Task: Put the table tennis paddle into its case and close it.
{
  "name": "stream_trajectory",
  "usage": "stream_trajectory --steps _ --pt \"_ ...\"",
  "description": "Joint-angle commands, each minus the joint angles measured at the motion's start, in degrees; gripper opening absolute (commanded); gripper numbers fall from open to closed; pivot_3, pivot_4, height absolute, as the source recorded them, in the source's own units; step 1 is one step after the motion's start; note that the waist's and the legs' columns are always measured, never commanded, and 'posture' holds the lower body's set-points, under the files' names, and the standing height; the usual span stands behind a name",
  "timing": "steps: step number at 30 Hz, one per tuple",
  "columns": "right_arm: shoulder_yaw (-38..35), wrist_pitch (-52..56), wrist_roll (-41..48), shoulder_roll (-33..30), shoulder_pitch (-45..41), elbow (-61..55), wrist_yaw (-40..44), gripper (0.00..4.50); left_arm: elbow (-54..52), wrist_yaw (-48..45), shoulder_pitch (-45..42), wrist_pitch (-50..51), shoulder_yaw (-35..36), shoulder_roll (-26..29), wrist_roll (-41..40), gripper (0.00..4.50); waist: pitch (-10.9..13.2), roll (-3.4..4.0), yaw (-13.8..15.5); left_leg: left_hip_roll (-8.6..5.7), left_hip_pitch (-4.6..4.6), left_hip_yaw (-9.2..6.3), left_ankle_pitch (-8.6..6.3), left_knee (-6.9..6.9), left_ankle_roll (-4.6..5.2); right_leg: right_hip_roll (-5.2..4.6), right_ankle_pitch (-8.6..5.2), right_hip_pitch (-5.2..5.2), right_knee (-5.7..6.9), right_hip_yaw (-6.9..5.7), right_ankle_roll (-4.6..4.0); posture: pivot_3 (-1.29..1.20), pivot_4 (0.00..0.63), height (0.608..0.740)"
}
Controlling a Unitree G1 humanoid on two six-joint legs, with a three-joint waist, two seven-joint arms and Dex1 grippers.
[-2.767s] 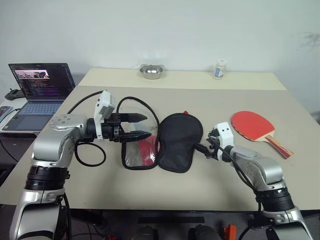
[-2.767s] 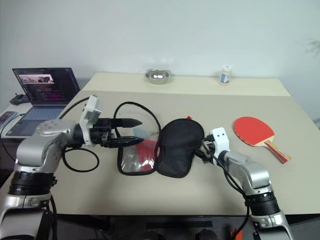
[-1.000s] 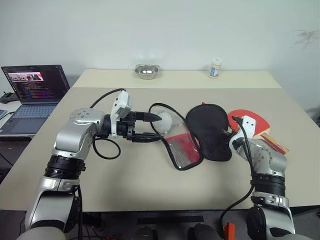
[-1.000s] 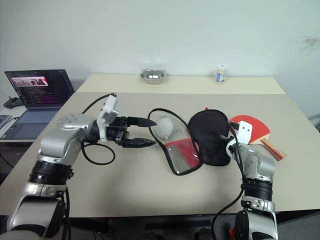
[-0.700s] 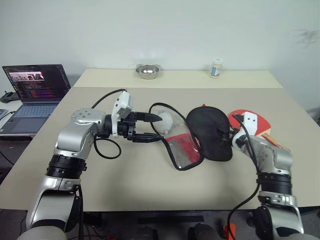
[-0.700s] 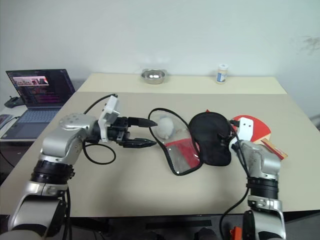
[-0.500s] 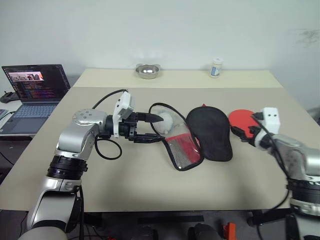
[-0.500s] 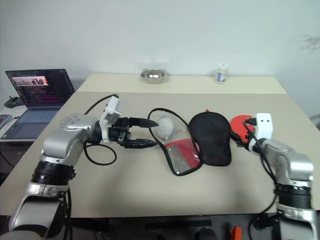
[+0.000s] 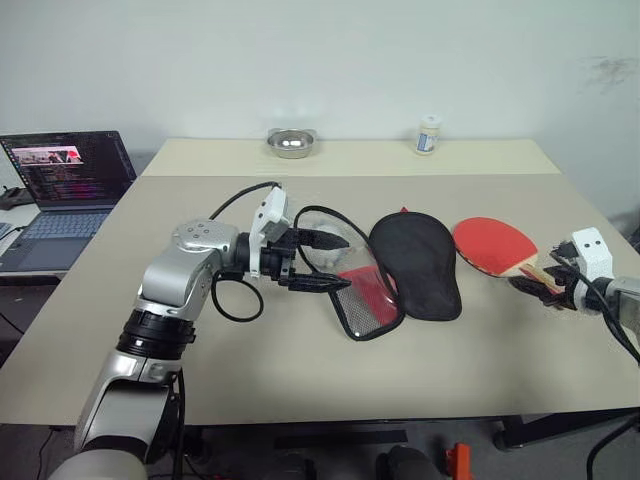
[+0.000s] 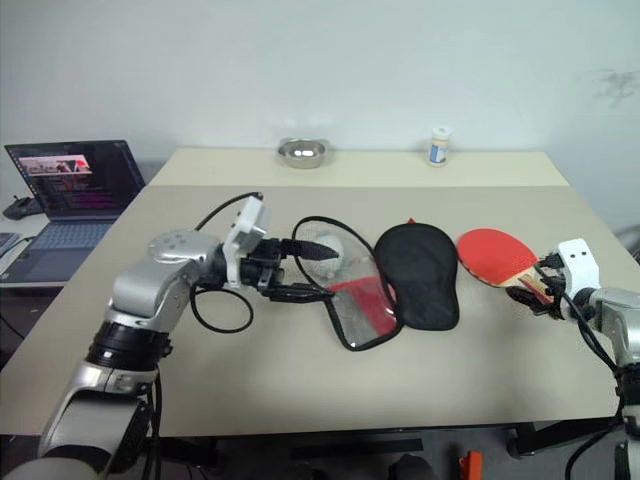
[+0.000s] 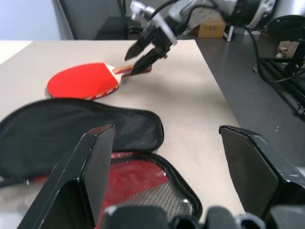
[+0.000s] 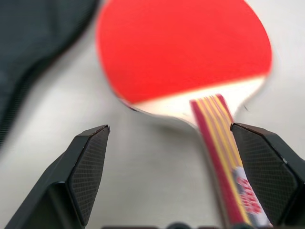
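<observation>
The paddle (image 9: 493, 245) lies flat on the table (image 9: 300, 370) near its right edge, red face up, its striped handle (image 12: 223, 164) pointing toward the right front corner. The right gripper (image 10: 538, 287) sits at the handle's end with its fingers spread wide; in the right wrist view the handle runs between the two black fingers (image 12: 86, 171) and neither touches it. In the left wrist view the same gripper shows beyond the paddle, its fingertips parted just over the handle.

The case (image 9: 415, 265) lies unzipped and spread open in the middle of the table, just left of the paddle and apart from it. Its black half lies toward the paddle; the red half with the mesh pocket (image 9: 365, 300) lies to the left of that, nearer the front edge. A black cord (image 9: 320, 215) loops from the left arm near the left gripper.

The left gripper (image 9: 325, 262) points rightward just beside the red half, one finger above the other, spread wide with nothing between them. In the left wrist view its fingers (image 11: 90, 167) frame the open case, the mesh side nearest.

Along the far edge stand a metal bowl (image 9: 289, 142) and a small white bottle (image 9: 428, 135). A laptop (image 9: 65, 180) sits open on a separate surface past the left edge.
</observation>
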Motion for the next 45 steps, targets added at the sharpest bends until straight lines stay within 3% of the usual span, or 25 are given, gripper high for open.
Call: stream_trajectory --steps 1,11,21,24,30,33,40,45 --pt "0.70 -4.27 -2.37 -0.40 -5.84 8.49 2.18 4.47 0.12 -0.83 -1.96 -1.09 0.36 0.00 0.21 3.83 0.00 0.00 -0.01 0.00 0.00 -0.01 0.00 0.00 0.00 0.01 0.00 0.00 0.00 0.00 0.00 0.00 0.150 0.740" --pt "5.54 -14.50 -10.89 1.69 -15.07 32.01 3.92 4.47 1.86 -1.46 -2.42 -2.42 0.60 -0.03 1.35 3.83 0.03 -0.02 0.10 -0.02 -0.03 0.00 0.00 0.01 -0.01 -0.02 0.01 0.01 -0.03 0.00 -0.02 0.00 0.150 0.740" --pt "3.42 -14.30 -10.71 3.91 -17.51 36.67 6.49 4.47 2.42 -1.23 -2.10 -3.33 0.93 0.05 1.80 3.83 0.02 -0.03 0.01 0.00 0.03 0.00 0.01 0.06 -0.03 -0.03 0.02 0.09 0.01 0.00 -0.02 0.00 0.150 0.740" --pt "2.46 -13.99 -10.72 4.80 -17.81 36.20 4.25 3.90 2.62 -1.13 -2.14 -3.60 0.91 -0.17 1.82 3.83 0.02 -0.02 -0.15 0.02 0.06 0.00 0.01 0.05 -0.03 -0.01 0.02 0.08 0.04 0.01 -0.02 0.00 0.150 0.740" --pt "0.20 -12.68 -10.43 6.08 -17.75 34.70 -1.16 1.87 2.68 -0.73 -2.30 -3.69 0.94 -0.51 1.90 3.83 0.02 -0.03 -0.26 0.03 0.11 0.02 0.03 0.05 -0.06 0.00 0.02 0.08 0.10 0.04 -0.03 0.00 0.150 0.740" --pt "-1.06 -11.77 -9.95 6.45 -17.52 33.43 -3.23 1.25 2.61 -0.45 -2.29 -3.66 0.99 -0.62 1.94 3.83 0.02 -0.03 -0.27 0.03 0.13 0.02 0.05 0.05 -0.09 0.00 0.02 0.09 0.13 0.05 -0.03 0.00 0.150 0.740" --pt "-5.28 -5.57 -7.36 5.03 -16.95 22.65 -6.93 1.09 2.39 0.42 -1.95 -3.50 1.56 -0.12 1.95 3.83 0.09 0.09 0.01 0.01 0.10 0.02 0.07 0.04 -0.12 -0.03 0.02 0.05 0.17 0.06 -0.03 0.00 0.150 0.740" --pt "-9.39 8.51 -2.20 5.77 -11.41 -3.04 -9.48 1.09 2.07 1.25 -1.11 -3.15 2.55 0.89 1.79 3.83 0.20 0.26 0.03 0.01 -0.07 0.01 0.07 0.02 -0.12 -0.04 0.02 -0.11 0.15 0.05 -0.03 0.00 0.150 0.740"
